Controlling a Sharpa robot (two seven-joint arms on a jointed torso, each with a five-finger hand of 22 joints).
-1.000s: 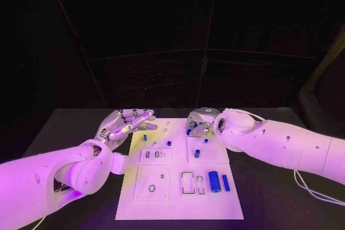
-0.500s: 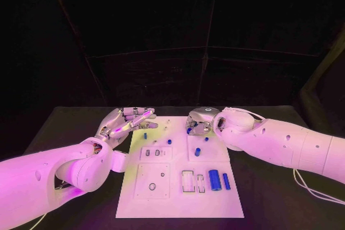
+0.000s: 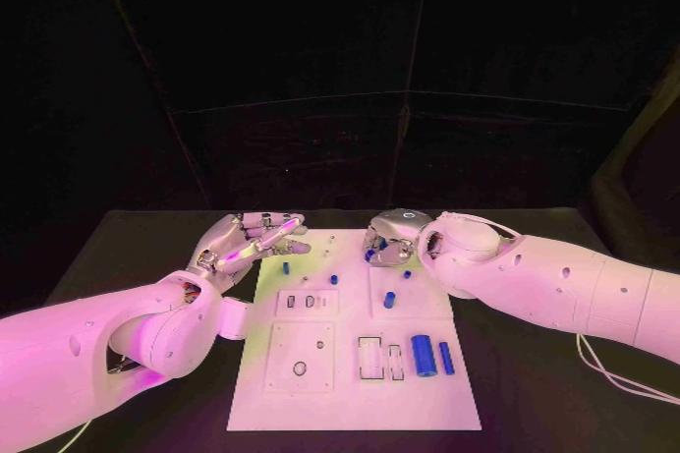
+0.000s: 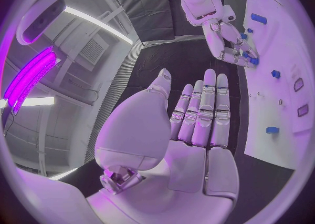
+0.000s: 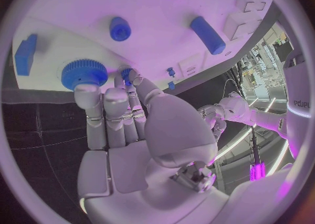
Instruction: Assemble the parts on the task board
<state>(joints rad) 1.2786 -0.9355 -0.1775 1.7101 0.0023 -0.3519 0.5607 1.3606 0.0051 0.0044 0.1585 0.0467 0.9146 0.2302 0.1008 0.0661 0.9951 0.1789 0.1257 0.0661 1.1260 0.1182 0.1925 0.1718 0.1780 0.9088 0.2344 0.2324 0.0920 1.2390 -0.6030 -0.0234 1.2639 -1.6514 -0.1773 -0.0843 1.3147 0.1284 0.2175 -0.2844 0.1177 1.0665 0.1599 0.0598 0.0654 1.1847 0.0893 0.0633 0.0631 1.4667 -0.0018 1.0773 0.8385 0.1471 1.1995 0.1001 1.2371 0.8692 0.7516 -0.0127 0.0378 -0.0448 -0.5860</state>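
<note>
On the black table [image 3: 141, 247], the right hand [image 3: 390, 239] pinches a blue part [image 5: 126, 72] at the task board's [image 3: 355, 394] twelve o'clock edge (likely to seat it), while the left hand [image 3: 255, 239] waits flat, holding nothing.

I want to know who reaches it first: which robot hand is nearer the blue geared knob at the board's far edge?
The right robot hand: its fingertips sit right at the blue geared knob. The left robot hand hangs open off the board's left side.
</note>
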